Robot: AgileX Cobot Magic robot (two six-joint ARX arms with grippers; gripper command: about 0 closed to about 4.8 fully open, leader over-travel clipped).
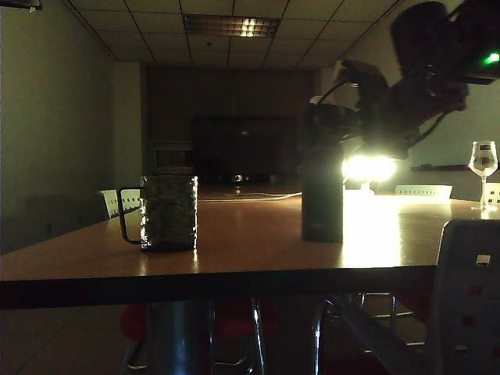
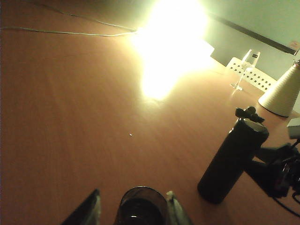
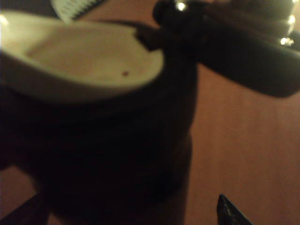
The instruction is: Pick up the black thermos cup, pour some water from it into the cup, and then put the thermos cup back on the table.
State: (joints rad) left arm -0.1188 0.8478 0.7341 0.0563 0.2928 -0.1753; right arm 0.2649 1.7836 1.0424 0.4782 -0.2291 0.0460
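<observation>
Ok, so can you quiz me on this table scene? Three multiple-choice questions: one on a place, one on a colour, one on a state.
1. In the exterior view, where is the stemmed clear wine glass?
A far right
B beside the mug
C table centre

2. The tall cylindrical thermos cup is:
A white
B black
C red

3. The thermos is:
A lying down
B lifted and tilted
C upright on the wooden table

Answers:
1. A, it stands at the right edge.
2. B, its body is dark all over.
3. C, its base rests on the table. The right gripper has open jaws by its top, and the left gripper has partly open jaws higher than the dimpled glass mug.
</observation>
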